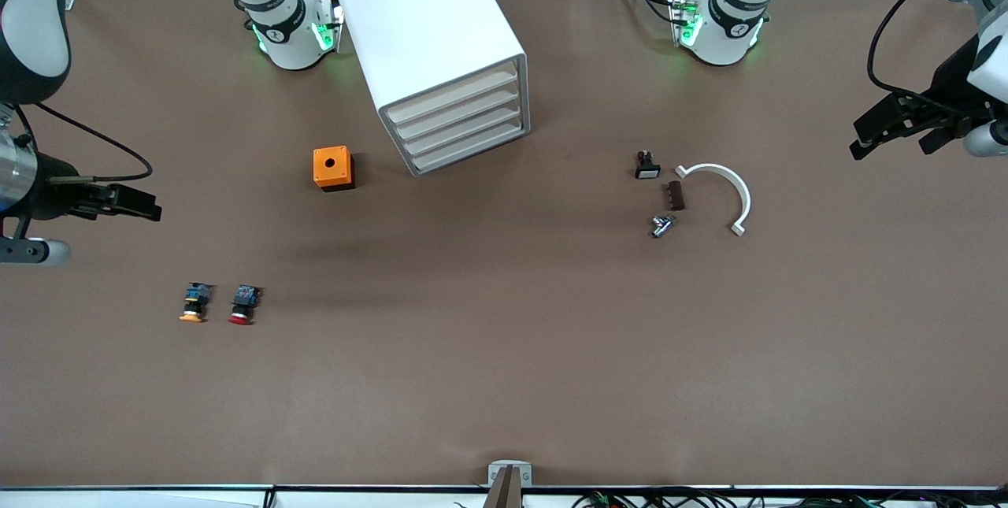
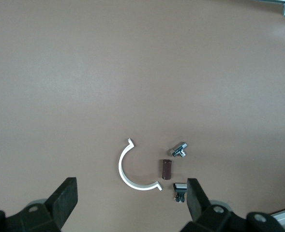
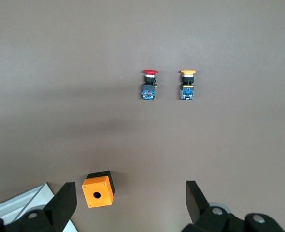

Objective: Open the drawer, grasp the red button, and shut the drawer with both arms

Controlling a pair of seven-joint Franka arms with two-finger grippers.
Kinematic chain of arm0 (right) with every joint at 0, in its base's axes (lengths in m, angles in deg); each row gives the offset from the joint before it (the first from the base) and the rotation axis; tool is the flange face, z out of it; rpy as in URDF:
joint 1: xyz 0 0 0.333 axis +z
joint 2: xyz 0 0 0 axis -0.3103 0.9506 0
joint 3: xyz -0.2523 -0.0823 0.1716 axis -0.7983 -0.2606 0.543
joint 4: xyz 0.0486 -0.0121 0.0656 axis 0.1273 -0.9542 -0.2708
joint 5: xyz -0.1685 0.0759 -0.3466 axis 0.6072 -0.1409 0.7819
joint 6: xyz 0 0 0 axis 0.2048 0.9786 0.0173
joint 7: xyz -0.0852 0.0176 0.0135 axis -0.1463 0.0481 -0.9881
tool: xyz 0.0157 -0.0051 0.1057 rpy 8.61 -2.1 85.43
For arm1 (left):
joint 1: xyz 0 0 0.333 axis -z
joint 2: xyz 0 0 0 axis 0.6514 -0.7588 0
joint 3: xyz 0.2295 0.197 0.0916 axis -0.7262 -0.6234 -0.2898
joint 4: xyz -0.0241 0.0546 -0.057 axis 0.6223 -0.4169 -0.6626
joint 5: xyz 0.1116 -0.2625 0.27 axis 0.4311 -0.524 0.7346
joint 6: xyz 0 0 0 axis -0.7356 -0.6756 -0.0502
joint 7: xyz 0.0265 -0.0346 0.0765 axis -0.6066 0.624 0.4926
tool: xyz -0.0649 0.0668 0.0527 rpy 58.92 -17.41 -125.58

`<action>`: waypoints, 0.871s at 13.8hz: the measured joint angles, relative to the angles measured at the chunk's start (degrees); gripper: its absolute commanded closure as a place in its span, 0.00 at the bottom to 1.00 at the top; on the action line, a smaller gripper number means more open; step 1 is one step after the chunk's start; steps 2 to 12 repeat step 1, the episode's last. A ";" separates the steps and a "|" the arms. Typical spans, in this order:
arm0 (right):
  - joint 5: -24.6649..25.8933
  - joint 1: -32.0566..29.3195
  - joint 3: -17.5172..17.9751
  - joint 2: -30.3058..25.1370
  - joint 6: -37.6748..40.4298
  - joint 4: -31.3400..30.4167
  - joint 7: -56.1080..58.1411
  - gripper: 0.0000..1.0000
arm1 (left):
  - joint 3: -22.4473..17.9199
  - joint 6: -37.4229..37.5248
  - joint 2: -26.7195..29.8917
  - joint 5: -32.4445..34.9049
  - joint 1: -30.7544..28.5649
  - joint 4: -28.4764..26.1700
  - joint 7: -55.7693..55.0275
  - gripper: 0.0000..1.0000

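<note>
The white cabinet (image 1: 429, 35) stands near the robots' bases, with all four drawers shut. The top drawer (image 1: 453, 94) has a flat cream front. The red-capped button (image 1: 244, 305) lies on the table toward the right arm's end and shows in the right wrist view (image 3: 149, 85). My right gripper (image 1: 146, 206) is open and empty, high over the table's right-arm end (image 3: 130, 205). My left gripper (image 1: 898, 142) is open and empty, high over the left-arm end (image 2: 131, 203).
An orange-capped button (image 1: 194, 303) lies beside the red one. An orange box (image 1: 333, 168) sits beside the cabinet. Toward the left arm's end lie a black white-faced button (image 1: 646, 166), a brown piece (image 1: 676, 195), a metal fitting (image 1: 663, 225) and a white half ring (image 1: 728, 193).
</note>
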 measured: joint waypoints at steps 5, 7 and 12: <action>-0.02 0.00 0.08 -0.82 0.02 -0.02 0.00 0.00 | 0.00 0.07 -0.01 0.00 -0.05 0.00 0.00 0.01; -0.02 0.00 0.08 -0.82 0.02 -0.02 0.00 0.00 | 0.00 0.07 -0.01 0.00 -0.05 0.00 0.00 0.01; -0.02 0.00 0.08 -0.82 0.02 -0.02 0.00 0.00 | 0.00 0.07 -0.01 0.00 -0.05 0.00 0.00 0.01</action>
